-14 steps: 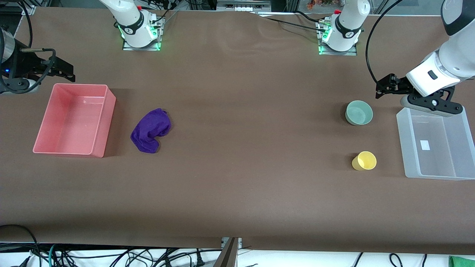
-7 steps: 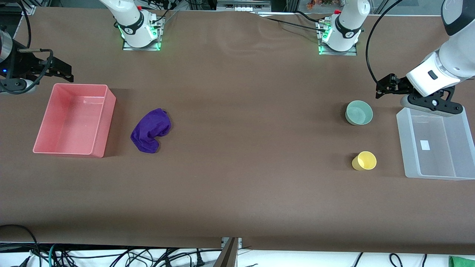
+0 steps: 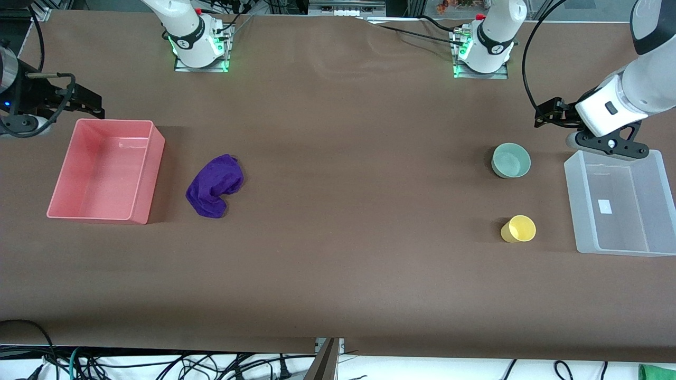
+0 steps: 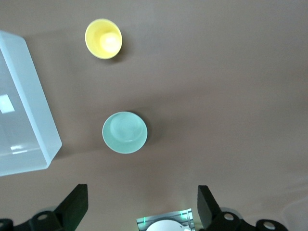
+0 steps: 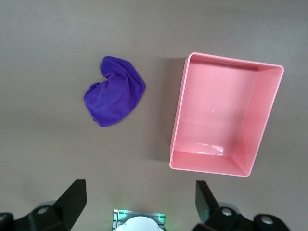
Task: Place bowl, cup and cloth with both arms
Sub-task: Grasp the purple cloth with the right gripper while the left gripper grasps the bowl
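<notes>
The sage-green bowl stands upright toward the left arm's end of the table and also shows in the left wrist view. The yellow cup stands nearer to the front camera than the bowl, and the left wrist view shows it too. The purple cloth lies bunched beside the pink bin, also in the right wrist view. My left gripper is open and empty, high over the clear bin's edge beside the bowl. My right gripper is open and empty, high over the table by the pink bin.
An empty pink bin sits at the right arm's end. An empty clear plastic bin sits at the left arm's end beside the cup and bowl. Brown table between them.
My left gripper has shifted slightly toward the robots' bases, off the clear bin's rim. My right gripper has stayed about where it was. Bowl, cup and cloth have not moved.
</notes>
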Available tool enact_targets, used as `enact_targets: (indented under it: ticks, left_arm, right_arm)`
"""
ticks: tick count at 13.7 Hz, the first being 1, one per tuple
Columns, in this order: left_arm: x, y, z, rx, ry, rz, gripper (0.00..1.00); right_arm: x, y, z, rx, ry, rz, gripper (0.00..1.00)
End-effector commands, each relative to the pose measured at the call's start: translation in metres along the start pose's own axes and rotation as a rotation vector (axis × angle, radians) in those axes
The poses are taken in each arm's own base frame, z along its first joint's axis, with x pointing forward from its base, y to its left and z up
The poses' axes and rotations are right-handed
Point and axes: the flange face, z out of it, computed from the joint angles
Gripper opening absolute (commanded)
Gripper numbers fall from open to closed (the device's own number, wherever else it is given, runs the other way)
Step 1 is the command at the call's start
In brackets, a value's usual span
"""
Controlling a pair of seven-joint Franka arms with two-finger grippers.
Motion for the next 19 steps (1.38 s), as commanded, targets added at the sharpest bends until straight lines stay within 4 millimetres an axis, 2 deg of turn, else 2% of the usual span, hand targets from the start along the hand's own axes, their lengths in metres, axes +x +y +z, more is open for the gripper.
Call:
enact_targets:
  ticks: [1,3,4,5,8,9,11,14,17,18,19]
  left_arm:
    - [-0.017,-0.007,0.04,0.038,-0.022,0.116,1.0]
    - [-0.02,-0.022,0.063,0.036,-0.014,0.24,1.0]
    - [-0.017,-0.03,0.082,0.033,-0.008,0.318,1.0]
    - [-0.017,-0.044,0.099,0.038,0.018,0.394,1.0]
    - [-0.02,-0.064,0.167,0.056,0.063,0.553,1.0]
    - [-0.02,-0.063,0.186,0.058,0.063,0.588,1.0]
    - [-0.007,-0.069,0.235,0.063,0.019,0.673,1.0]
    - [0.015,-0.083,0.286,0.059,0.05,0.718,1.0]
    - [0.023,-0.094,0.32,0.058,0.057,0.795,1.0]
    - [0.026,-0.095,0.323,0.066,0.067,0.813,1.0]
    - [0.027,-0.095,0.328,0.065,0.068,0.833,0.98]
  right_arm:
    - [0.02,0.002,0.056,0.011,-0.084,-0.014,1.0]
    - [0.025,-0.002,0.08,0.016,-0.095,-0.013,1.0]
    - [0.031,-0.008,0.094,0.022,-0.082,-0.015,1.0]
    - [0.041,-0.021,0.118,0.024,-0.072,-0.037,1.0]
    - [0.067,-0.059,0.216,0.033,0.008,-0.088,1.0]
    - [0.07,-0.068,0.245,0.037,0.037,-0.06,1.0]
    - [0.079,-0.092,0.291,0.049,0.061,-0.008,1.0]
    - [0.086,-0.113,0.335,0.06,0.047,0.013,1.0]
    - [0.09,-0.119,0.369,0.07,0.043,0.008,1.0]
    - [0.089,-0.12,0.375,0.07,0.042,0.006,0.95]
    - [0.086,-0.12,0.38,0.07,0.034,0.005,0.8]
